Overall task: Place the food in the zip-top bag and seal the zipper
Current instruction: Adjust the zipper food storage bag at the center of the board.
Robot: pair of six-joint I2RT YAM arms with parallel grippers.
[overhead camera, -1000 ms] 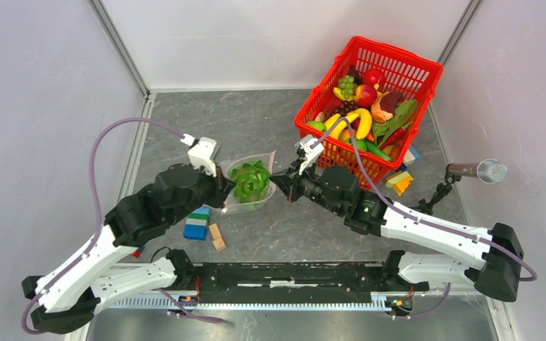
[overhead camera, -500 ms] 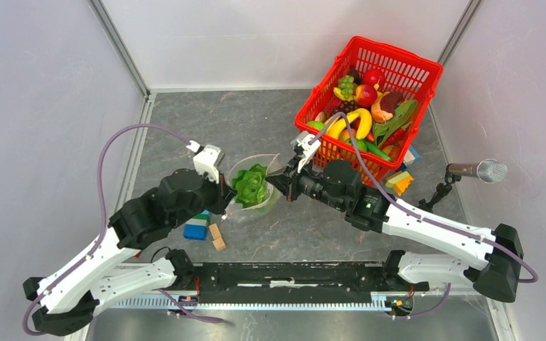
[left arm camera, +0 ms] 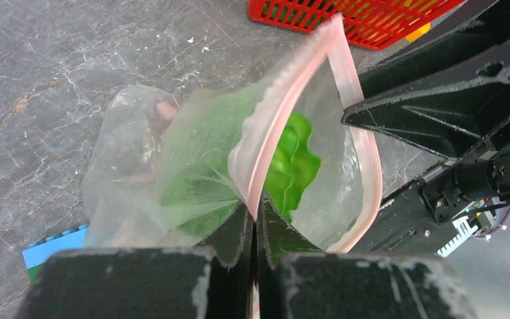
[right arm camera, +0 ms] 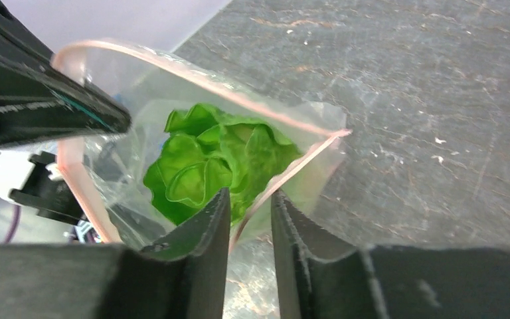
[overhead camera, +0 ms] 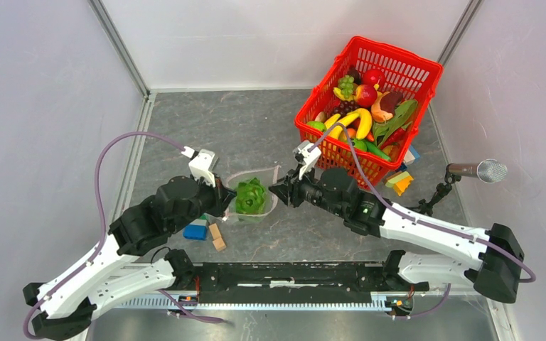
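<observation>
Zip-top bag [left arm camera: 133, 153]: on the grey tabletop to the left of the red mesh basket [overhead camera: 398, 52] and clear of it, mouth gaping upward. Contents: one leafy green lettuce [right arm camera: 219, 159], well down inside. Zipper [left arm camera: 365, 113]: pink strip, unsealed, bowed into a loop. My left gripper [left arm camera: 255, 212]: fingers pressed together on the rim at the side away from the basket. My right gripper [right arm camera: 246, 199]: fingers a narrow gap apart, straddling the rim at the basket side; I judge it is not pinching. Other food, banana [overhead camera: 361, 121] and apple [overhead camera: 365, 94] among it: heaped in the basket. Risks: with only one firm hold, the limp film may sag and fold the mouth shut. A pull from my left could tip the bag and spill the lettuce. A crooked strip would leave gaps in the seal.
</observation>
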